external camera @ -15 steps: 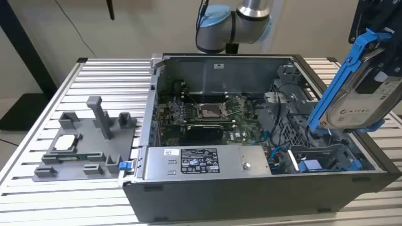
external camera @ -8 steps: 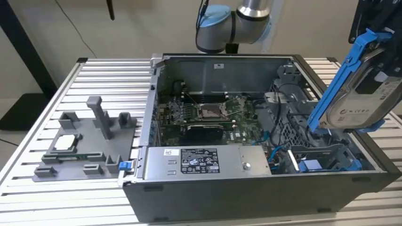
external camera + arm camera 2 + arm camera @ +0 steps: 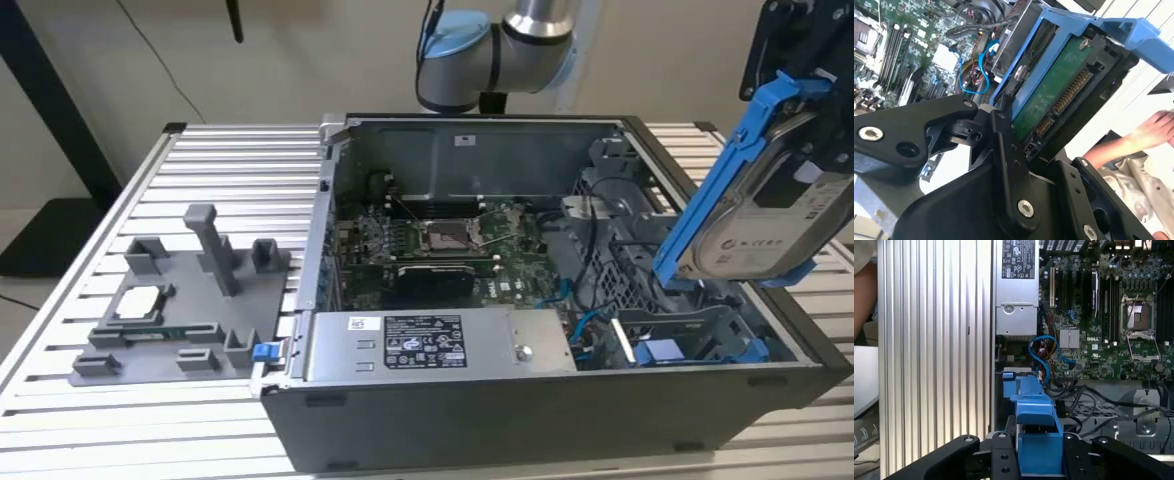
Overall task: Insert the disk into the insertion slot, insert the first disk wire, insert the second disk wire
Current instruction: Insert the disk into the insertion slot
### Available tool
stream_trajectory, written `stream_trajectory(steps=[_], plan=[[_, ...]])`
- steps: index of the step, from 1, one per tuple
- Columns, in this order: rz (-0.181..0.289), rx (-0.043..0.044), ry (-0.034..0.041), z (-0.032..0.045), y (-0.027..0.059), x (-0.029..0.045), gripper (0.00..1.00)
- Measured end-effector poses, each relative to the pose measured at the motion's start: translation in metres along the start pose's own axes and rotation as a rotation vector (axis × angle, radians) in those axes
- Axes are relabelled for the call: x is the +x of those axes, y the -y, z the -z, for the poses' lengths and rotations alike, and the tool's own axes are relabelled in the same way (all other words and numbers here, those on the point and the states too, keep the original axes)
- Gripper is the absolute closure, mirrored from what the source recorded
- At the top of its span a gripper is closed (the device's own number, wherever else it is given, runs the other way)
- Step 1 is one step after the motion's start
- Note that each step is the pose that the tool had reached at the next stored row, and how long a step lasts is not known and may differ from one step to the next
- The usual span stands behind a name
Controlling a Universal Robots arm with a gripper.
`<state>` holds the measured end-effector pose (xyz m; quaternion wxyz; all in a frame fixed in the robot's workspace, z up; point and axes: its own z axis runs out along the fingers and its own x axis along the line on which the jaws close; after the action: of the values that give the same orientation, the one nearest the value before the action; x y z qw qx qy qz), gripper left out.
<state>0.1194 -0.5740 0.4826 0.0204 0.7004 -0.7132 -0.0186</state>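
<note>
Blue carrier (image 3: 1034,410) of the disk (image 3: 767,215) sat clamped between the closed jaws of the gripper (image 3: 1038,455). Judged rigid, fairly heavy, shock-sensitive; best held by that frame, off the circuit board (image 3: 1054,85).

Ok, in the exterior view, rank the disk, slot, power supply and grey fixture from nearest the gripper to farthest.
1. The disk, held in the gripper, exterior view's right.
2. The slot, in the case below the disk.
3. The power supply, mid-case.
4. The fixture, on the table at the exterior view's left.
</note>
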Motion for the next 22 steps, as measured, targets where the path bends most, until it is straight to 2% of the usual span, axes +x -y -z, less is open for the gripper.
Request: stream_trajectory(steps=[7, 14, 22], plan=[[0.0, -0.0022, 0.0026, -0.0107, 0.0024, 0.0028, 1.0], [0.001, -0.0029, 0.0161, -0.0191, 0.0029, 0.0032, 1.0], [0.001, -0.0029, 0.0205, -0.0335, 0.0037, 0.0033, 1.0]])
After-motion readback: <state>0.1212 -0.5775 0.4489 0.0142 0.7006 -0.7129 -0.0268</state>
